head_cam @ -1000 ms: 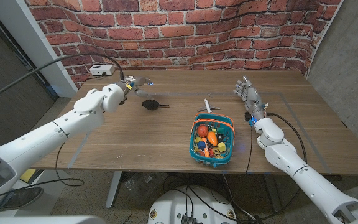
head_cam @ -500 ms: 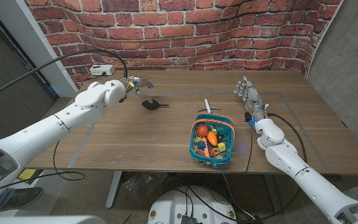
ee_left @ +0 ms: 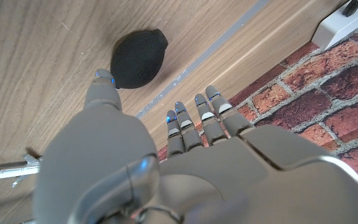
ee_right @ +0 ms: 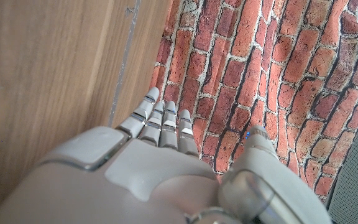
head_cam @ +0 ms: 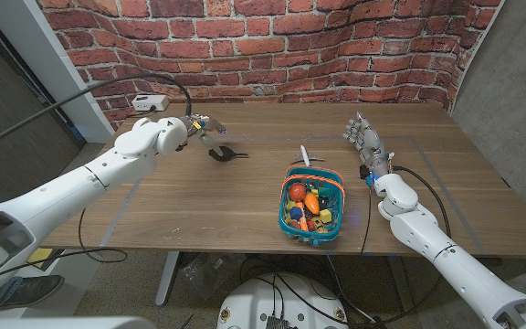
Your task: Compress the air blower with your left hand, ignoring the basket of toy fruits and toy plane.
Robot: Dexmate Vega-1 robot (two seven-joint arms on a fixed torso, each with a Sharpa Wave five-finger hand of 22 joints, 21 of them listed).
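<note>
Your left hand (head_cam: pixel 204 126) hovers over the far left part of the wooden table (head_cam: pixel 245 196), just at the black air blower (head_cam: pixel 219 153). In the left wrist view the fingers (ee_left: pixel 201 118) are stretched out and apart, and the thumb tip sits right at the edge of the blower's round bulb (ee_left: pixel 138 59); you cannot tell whether it touches. Nothing is clasped in that hand.

The air blower lies on its side on the tabletop, at about 10 o'clock from the basket (head_cam: pixel 313 206), with its thin nozzle pointing toward 3 o'clock. From the blower, your left hand is at roughly 11 o'clock.

The teal basket with orange trim sits near the table's middle and holds toy fruits (head_cam: pixel 305 199) in red, orange and yellow. The white toy plane (head_cam: pixel 305 155) lies just beyond the basket at its 12 o'clock, close to the rim.

Your right hand (head_cam: pixel 365 142) stands upright at the right side of the table, at about 2 o'clock from the basket, fingers straight and close together, holding nothing. A white power strip (head_cam: pixel 148 102) rests at the far left corner by the brick wall (head_cam: pixel 272 46).
</note>
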